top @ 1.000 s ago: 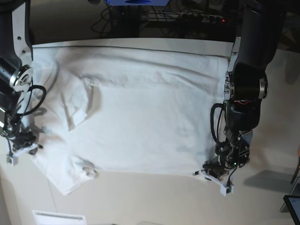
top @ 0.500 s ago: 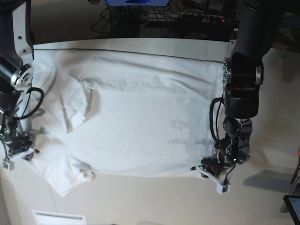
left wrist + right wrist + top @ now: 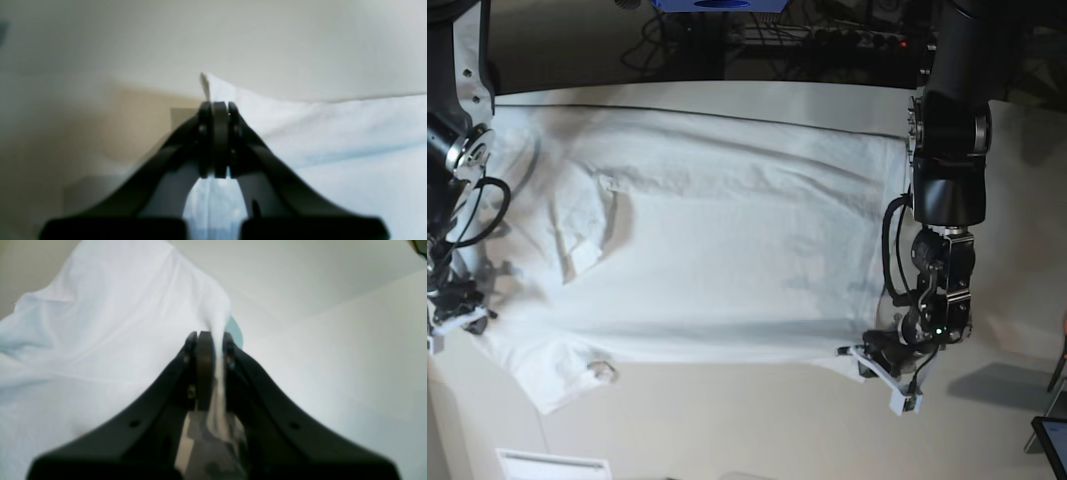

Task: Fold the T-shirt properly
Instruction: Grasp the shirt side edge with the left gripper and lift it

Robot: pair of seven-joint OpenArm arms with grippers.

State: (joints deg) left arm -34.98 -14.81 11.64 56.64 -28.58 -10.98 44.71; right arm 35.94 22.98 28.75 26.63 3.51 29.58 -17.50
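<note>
My left gripper (image 3: 216,110) is pinched shut on a corner of the T-shirt (image 3: 727,250), the white cloth poking up just past my closed fingertips in the left wrist view while the rest of the fabric falls away to one side. My right gripper (image 3: 208,340) is clamped tight on the T-shirt too, a thin fold of white cloth running down between its fingers (image 3: 203,366). From the base view, the T-shirt lies spread wide and wrinkled across the table (image 3: 727,420), reaching from the far edge down toward the near edge, with one sleeve bunched near the front corner on my right arm's side. My left gripper (image 3: 877,362) holds the shirt's near corner close to the table's front edge, and my right gripper (image 3: 457,312) holds the opposite near corner at the table's side edge, the shirt's near side stretched between them.
</note>
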